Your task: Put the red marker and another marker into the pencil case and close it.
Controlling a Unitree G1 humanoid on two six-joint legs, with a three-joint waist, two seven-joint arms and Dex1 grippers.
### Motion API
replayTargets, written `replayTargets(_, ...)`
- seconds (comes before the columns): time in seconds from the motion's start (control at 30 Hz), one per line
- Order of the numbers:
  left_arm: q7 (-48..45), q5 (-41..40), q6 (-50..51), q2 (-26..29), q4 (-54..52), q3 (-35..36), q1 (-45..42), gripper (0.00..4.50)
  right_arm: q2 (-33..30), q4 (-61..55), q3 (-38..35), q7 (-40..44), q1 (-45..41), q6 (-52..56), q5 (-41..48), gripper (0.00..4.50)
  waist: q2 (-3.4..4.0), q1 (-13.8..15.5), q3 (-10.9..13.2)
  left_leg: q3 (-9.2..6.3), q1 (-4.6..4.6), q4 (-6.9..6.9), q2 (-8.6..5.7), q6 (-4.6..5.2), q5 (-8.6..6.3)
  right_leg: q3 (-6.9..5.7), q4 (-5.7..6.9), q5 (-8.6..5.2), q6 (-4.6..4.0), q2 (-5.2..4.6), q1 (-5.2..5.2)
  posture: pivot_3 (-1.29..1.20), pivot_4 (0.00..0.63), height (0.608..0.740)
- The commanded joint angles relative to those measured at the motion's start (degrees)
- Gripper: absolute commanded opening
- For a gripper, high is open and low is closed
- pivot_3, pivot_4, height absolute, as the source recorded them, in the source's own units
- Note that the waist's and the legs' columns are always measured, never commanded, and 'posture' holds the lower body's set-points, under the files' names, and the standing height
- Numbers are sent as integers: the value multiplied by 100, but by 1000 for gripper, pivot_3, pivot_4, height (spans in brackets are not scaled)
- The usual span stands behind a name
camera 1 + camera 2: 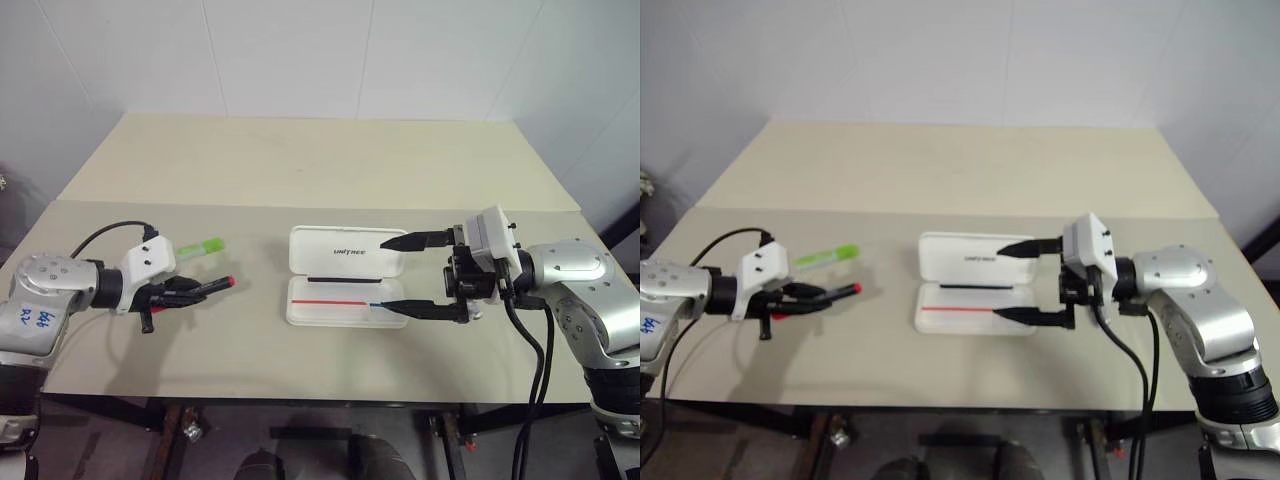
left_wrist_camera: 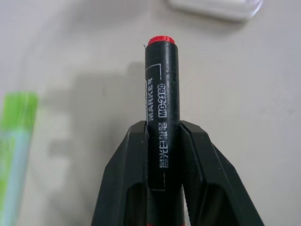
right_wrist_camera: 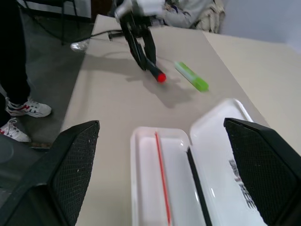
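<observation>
In the left hand [image 2: 162, 141], a marker [image 2: 162, 94] (printed "MARKER MG-2160").

Open pencil case [image 3: 188, 188] — green marker [image 3: 191, 76] beyond

Beige table [image 1: 300, 170] against white panelled wall [image 1: 300, 50], dark floor [image 3: 42, 70] below.

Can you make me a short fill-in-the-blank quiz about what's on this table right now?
1. The left gripper is shut on the ____ marker.
2. The pencil case lies ____ on the table.
3. The green marker lies on the ____.
4. The right gripper has its fingers ____.

Missing words: red; open; table; open
</observation>
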Motion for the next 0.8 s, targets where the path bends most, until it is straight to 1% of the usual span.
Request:
replayTargets(0.03, -136, -103, 162, -104, -238, -226, -468, 560, -13, 27, -141, -62, -63, -157, -76, 4500, 0, 4, 0, 8, -3, 0, 0, 2, -1, -2, -7, 1, 2, 1, -1, 0, 150, 740)
replayTargets(0.17, -236, -33, 218, -447, -296, -667, -881, 560, -55, 48, -215, -129, 57, -174, -133, 4500, 0, 8, 0, 9, -17, 1, -1, 5, -3, -1, -21, 8, 17, 5, -2, 0, 150, 740)
replayTargets(0.27, -278, 58, 193, -771, -161, -989, -1195, 560, -167, -3, -376, -176, 250, -170, -138, 4500, 0, 12, 0, 3, -42, 13, -2, 5, -3, -2, -21, 20, 38, 8, -11, 0, 150, 740)
replayTargets(0.33, -297, 106, 146, -882, -48, -1110, -1322, 560, -221, -53, -458, -197, 344, -151, -126, 4500, 0, 16, 0, 4, -50, 16, -6, 6, -3, 1, -26, 23, 43, 6, -14, 0, 150, 740)
replayTargets(0.57, -155, 580, -33, -1747, 570, -1800, -1998, 560, -526, -209, -1038, -262, 1090, -185, -128, 4500, 0, 29, 0, 3, -51, 22, -9, 9, -5, 3, -32, 25, 47, 9, -12, 0, 150, 740)
replayTargets(0.8, -83, 895, -173, -2640, 1373, -2179, -2756, 560, -568, -410, -1376, -452, 1641, -176, -98, 4500, -2, 25, 1, 5, -52, 35, -13, 9, -5, 14, -45, 32, 61, 12, -11, 0, 150, 740)
